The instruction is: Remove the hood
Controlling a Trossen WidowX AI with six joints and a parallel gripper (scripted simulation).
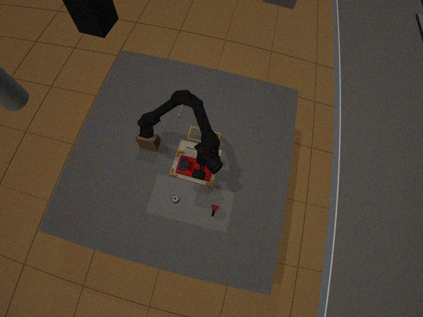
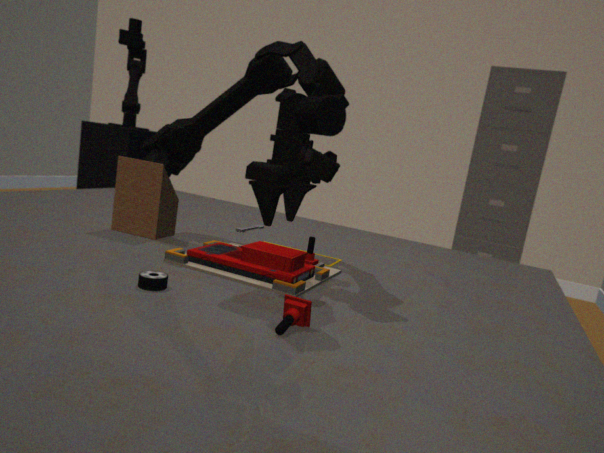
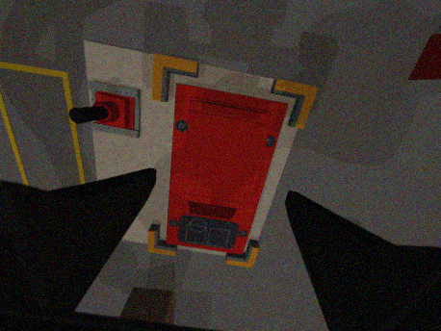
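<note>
While my fingers (image 2: 279, 221) hang spread wide and empty above the toy car (image 2: 253, 259), its hood (image 3: 222, 146) sits attached.

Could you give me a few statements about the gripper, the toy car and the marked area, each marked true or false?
1. The gripper is open and holds nothing. True.
2. The gripper hangs above the toy car without touching it. True.
3. The hood already lies inside the yellow marked area. False: it is on the car.
4. A black wheel lies on the table apart from the car. True.
5. The wooden block stands on the car's white base plate. False: it stands on the table beside it.
</note>
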